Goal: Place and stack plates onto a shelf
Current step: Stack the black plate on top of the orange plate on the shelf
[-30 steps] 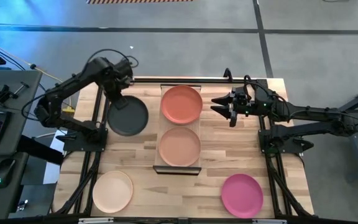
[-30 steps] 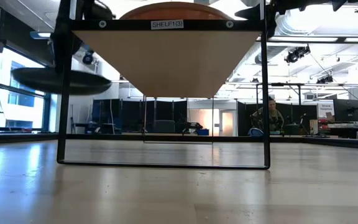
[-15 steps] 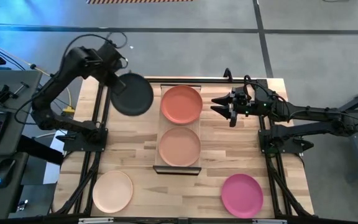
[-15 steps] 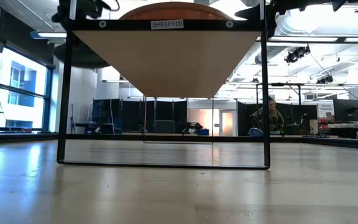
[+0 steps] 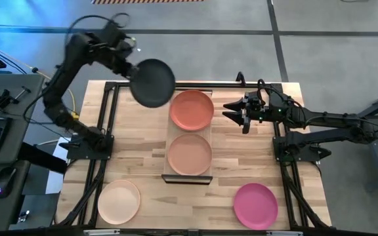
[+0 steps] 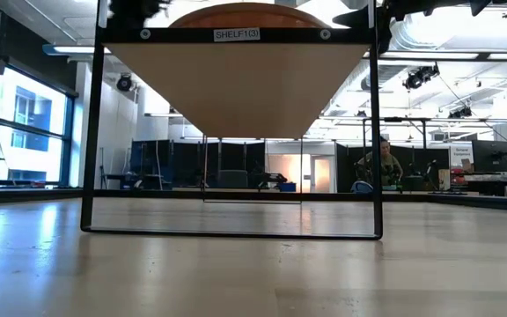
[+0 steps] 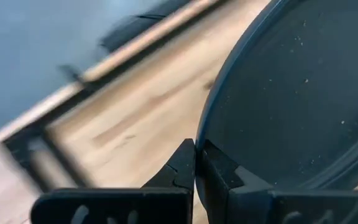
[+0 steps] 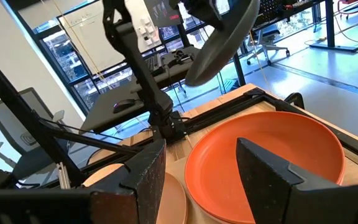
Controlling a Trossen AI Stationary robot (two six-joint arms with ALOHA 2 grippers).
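Since the earlier frame, left gripper [image 5: 131,70] has raised the grey plate [image 5: 153,82] higher above the table, now beside the shelf's [image 5: 165,141] far-left corner, fingers pinching its rim. Risk: edge grip may slip. Right gripper [image 5: 231,111] waits beside the shelf, fingers apart.

Low view catches the shelf [image 6: 236,84] only from beneath, so the coral plate [image 6: 240,16] shows as a sliver of rim, cut by the top edge; the peach plate can't be seen there at all; the left arm is a dark blur at the upper corner; left wrist view crops the grey plate [image 7: 303,93] on two sides, the desk [image 7: 135,118] behind it smeared.
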